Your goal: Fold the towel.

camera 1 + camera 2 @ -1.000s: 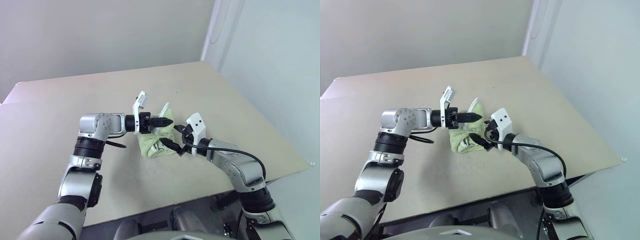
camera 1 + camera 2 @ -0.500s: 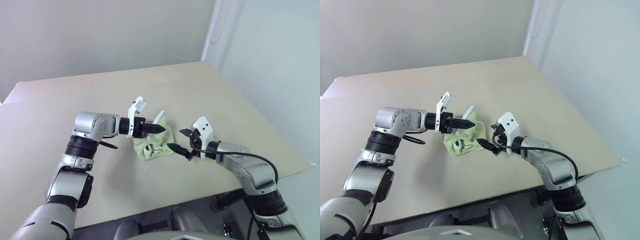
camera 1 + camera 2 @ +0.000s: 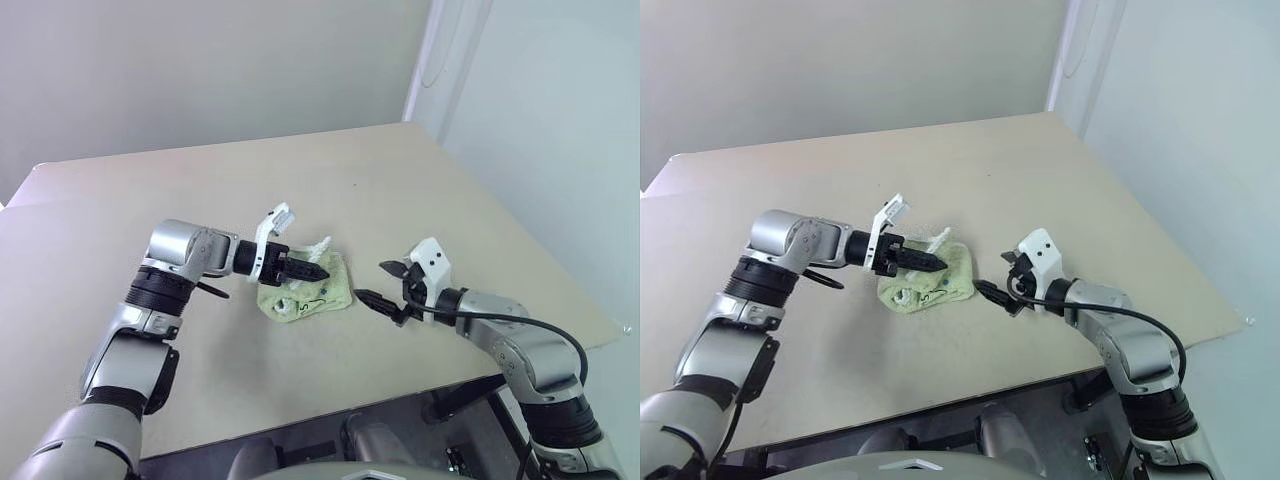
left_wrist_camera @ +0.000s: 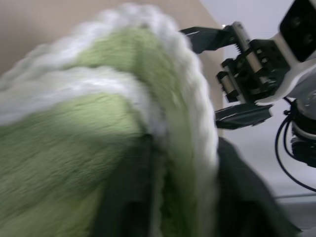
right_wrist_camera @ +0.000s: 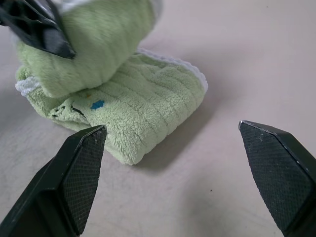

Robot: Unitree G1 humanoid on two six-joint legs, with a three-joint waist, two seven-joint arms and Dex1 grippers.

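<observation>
The light-green towel (image 3: 308, 291) lies bunched on the tan table (image 3: 200, 180), with a fold of its white-edged side raised. My left gripper (image 3: 316, 271) reaches in from the left, low over the towel. In the left wrist view its fingers (image 4: 127, 197) stand apart on either side of that fold of the towel (image 4: 98, 123). My right gripper (image 3: 372, 281) is open to the right of the towel, a short gap away, with nothing between its fingers. The right wrist view looks past my right gripper (image 5: 170, 128) at the towel (image 5: 138, 111) and a left finger (image 5: 37, 27) on the fold.
The table's front edge (image 3: 330, 385) runs close below both arms, and its right edge (image 3: 560, 290) lies beyond the right arm. A pale wall stands behind the table.
My left gripper has sunk with the towel's fold toward the table, and its fingers have parted. My right gripper has drawn back to the right, away from the towel.
</observation>
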